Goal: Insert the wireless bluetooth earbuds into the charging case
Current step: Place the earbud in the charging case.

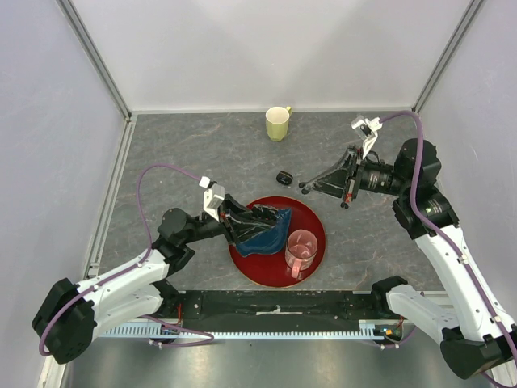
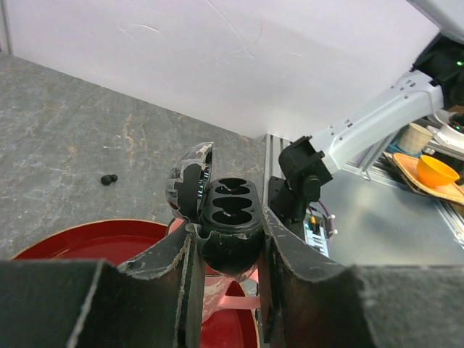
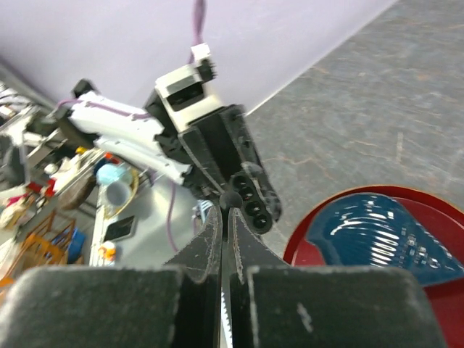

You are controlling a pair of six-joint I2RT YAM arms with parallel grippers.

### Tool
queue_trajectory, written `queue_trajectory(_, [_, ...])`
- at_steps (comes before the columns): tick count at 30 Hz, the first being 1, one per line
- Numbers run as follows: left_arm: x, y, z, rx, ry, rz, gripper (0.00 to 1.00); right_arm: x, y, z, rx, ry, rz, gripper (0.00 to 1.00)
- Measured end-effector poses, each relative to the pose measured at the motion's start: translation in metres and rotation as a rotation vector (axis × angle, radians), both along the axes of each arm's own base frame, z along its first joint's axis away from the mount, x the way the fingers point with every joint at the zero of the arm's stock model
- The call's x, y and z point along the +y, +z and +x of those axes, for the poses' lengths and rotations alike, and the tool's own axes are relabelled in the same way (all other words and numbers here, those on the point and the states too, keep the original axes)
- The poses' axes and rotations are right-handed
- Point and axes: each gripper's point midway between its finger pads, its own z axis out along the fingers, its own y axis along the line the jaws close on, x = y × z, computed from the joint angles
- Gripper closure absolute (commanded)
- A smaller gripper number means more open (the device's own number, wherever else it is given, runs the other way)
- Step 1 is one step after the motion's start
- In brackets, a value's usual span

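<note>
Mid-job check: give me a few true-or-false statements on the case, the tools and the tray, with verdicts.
1. The left tool grips the charging case with its lid open. True.
2. Both sockets of that case are filled. False: both look empty.
3. The pink cup stands on bare table. False: it stands on the red tray.
4. The right tool is shut on a tiny black earbud at its tips. True.
</note>
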Motion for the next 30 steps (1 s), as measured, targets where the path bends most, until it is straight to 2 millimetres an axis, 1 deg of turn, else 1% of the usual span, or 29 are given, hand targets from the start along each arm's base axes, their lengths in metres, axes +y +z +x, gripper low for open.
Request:
queue_trajectory(6, [-0.004,0.003,-0.012,-0.035,-0.085,0.002,0.98,0.006,0.009,-0.026,-0.017,0.158,0.028,0.95])
queue_trajectory(10, [-0.009,0.010,-0.019,-0.073,-0.151,-0.002,0.98,0.013,0.007,-0.039,-0.009,0.234,0.026,0.95])
queue_trajectory(14, [-0.013,0.014,-0.022,-0.098,-0.193,-0.004,0.98,0.023,0.001,-0.049,-0.001,0.297,0.010,0.95])
queue_trajectory(23, [-0.020,0.016,-0.029,-0.114,-0.249,-0.002,0.98,0.044,-0.021,-0.056,0.022,0.348,-0.059,0.95])
queue_trajectory(30, [-0.023,0.015,-0.033,-0.112,-0.276,0.006,0.98,0.056,-0.039,-0.056,0.036,0.363,-0.113,0.95])
